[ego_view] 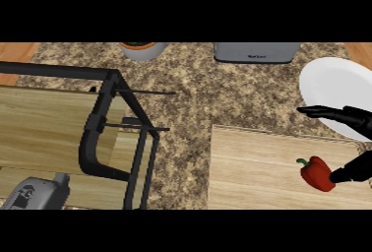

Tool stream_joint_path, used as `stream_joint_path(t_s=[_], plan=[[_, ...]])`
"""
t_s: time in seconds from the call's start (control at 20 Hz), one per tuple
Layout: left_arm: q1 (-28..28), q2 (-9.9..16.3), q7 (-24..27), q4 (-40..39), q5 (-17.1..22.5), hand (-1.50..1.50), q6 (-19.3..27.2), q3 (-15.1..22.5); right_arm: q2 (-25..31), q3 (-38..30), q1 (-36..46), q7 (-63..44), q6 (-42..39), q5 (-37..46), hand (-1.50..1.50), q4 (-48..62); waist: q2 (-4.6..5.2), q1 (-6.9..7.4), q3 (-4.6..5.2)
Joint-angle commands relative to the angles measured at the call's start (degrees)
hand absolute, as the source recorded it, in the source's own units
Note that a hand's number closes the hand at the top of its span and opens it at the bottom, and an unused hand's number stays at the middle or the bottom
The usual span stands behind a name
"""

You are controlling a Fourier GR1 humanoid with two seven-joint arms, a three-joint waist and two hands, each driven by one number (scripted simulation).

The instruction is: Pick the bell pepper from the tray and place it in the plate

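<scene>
Bell pepper (317,173): red with a green stem, lying on the wooden tray in the lower right of the frame, stem pointing to the upper left. It sits near the tray's right end, clear of the plate.

Tray (254,167): light wooden board on the counter, filling the lower centre and lower right. Its upper right corner lies just below the plate's lower rim.

Plate (330,86): white, round, at the right edge of the frame, upper half. Nothing rests on its visible surface; part of it is covered by the right hand's fingers.

Right hand (349,173): black, entering from the right edge. Upper fingers (335,113) stretch leftward over the plate's lower rim and are straight. A lower part of the hand touches the pepper's right side. The hand is spread, not curled round the pepper.

Left hand: does not appear anywhere in the frame.

Counter (196,108): speckled brown stone, running across the middle of the frame.

Rack (102,128): black frame with thin rods, standing over wooden slats at the left of the frame.

Grey object (33,193): lower left corner, rounded casing, identity unclear.

Plant pot (142,49): grey with an orange rim, top edge, left of centre.

Grey appliance (256,52): top edge, right of centre, only its lower part visible.
</scene>
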State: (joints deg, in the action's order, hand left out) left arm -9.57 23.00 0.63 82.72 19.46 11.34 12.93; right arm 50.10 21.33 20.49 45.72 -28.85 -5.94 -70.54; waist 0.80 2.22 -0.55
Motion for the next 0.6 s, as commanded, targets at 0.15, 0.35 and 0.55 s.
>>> stream_joint_path(t_s=[0.15, 0.35, 0.55], plan=[[-0.8, 2.1, -6.9, -2.3, -0.2, 0.0, 0.7, -0.4, 4.9, 4.5, 2.8, 18.7, -4.7, 8.9, -1.5, 5.3, 0.02, -0.09, 0.24], [-3.2, 1.9, -7.5, -2.7, -1.4, 0.0, 2.2, -0.8, 7.2, 9.3, 4.5, 19.9, -2.2, 14.5, -1.5, 6.1, -0.05, -0.48, 0.35], [-1.6, 0.6, -4.9, -3.5, -2.4, 0.0, 1.9, 0.1, 4.9, 14.0, 6.1, 21.2, 4.4, 21.4, -1.5, 9.8, 0.01, -0.11, 0.38]])
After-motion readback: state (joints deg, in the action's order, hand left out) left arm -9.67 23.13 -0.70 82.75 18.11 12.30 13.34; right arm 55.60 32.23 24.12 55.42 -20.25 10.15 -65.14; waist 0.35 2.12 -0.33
